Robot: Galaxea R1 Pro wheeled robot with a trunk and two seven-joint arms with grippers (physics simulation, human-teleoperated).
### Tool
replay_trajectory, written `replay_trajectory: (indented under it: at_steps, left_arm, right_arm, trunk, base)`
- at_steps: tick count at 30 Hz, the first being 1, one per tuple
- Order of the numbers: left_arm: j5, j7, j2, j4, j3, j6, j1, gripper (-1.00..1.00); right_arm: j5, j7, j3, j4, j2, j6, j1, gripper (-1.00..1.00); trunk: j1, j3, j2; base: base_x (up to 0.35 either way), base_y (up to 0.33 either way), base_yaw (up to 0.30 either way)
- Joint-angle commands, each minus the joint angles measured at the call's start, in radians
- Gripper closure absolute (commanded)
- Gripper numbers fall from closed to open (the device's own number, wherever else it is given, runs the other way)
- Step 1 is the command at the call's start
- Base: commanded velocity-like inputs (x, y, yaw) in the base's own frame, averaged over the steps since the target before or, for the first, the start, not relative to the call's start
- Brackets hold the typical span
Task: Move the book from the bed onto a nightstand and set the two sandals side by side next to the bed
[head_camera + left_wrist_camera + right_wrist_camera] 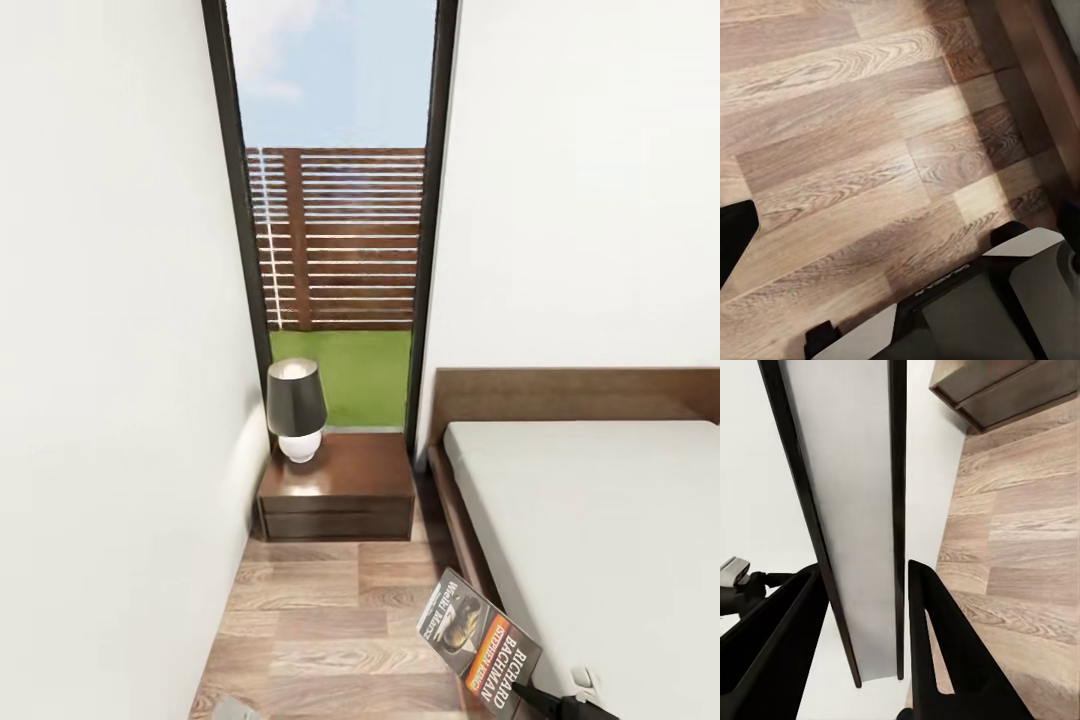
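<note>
Wood-plank floor (pixel 320 620) beside nightstand (pixel 338 498), probably bedroom.

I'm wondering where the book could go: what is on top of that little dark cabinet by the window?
A lamp stands at the rear left of the nightstand; its base covers a small patch.

The head camera is looking forward and down along the strip of plank floor (pixel 320 620) between the wall and the bed (pixel 600 520), toward the nightstand (pixel 338 495) and window (pixel 335 200). The left wrist camera is pointing close down at the floor (pixel 855 150). The right wrist camera is looking along the held book (pixel 851 510), sharing the nightstand (pixel 1005 390) and floor (pixel 1020 532).
</note>
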Motion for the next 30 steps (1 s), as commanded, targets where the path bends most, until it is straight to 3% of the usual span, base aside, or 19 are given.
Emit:
replay_trajectory:
  at_steps: [1, 4, 8, 10, 30]
  left_arm:
    - [0.008, -0.003, 0.000, 0.001, -0.009, -0.004, -0.001, -1.00]
    - [0.008, -0.003, 0.000, 0.001, -0.009, -0.004, -0.001, -1.00]
    - [0.008, -0.003, 0.000, 0.001, -0.009, -0.004, -0.001, -1.00]
    - [0.008, -0.003, 0.000, 0.001, -0.009, -0.004, -0.001, -1.00]
    - [0.008, -0.003, 0.000, 0.001, -0.009, -0.004, -0.001, -1.00]
  right_arm:
    - [-0.008, 0.001, 0.003, 0.000, 0.000, -0.005, -0.001, 1.00]
    - [-0.008, -0.012, 0.003, 0.001, -0.001, -0.005, -0.001, 1.00]
    - [-0.008, -0.139, 0.002, -0.001, 0.000, -0.005, -0.001, 1.00]
    - [-0.008, -0.161, 0.003, -0.001, 0.000, -0.005, -0.001, 1.00]
    - [-0.008, -0.166, 0.004, -0.001, -0.001, 0.000, -0.001, 1.00]
  trunk:
    - [0.001, -0.002, -0.002]
    - [0.001, -0.002, -0.002]
    - [0.001, -0.002, -0.002]
    - [0.001, -0.002, -0.002]
    - [0.001, -0.002, -0.002]
  base:
    - [0.331, 0.000, 0.000]
    - [0.330, 0.000, 0.000]
    - [0.330, 0.000, 0.000]
    - [0.331, 0.000, 0.000]
    - [0.330, 0.000, 0.000]
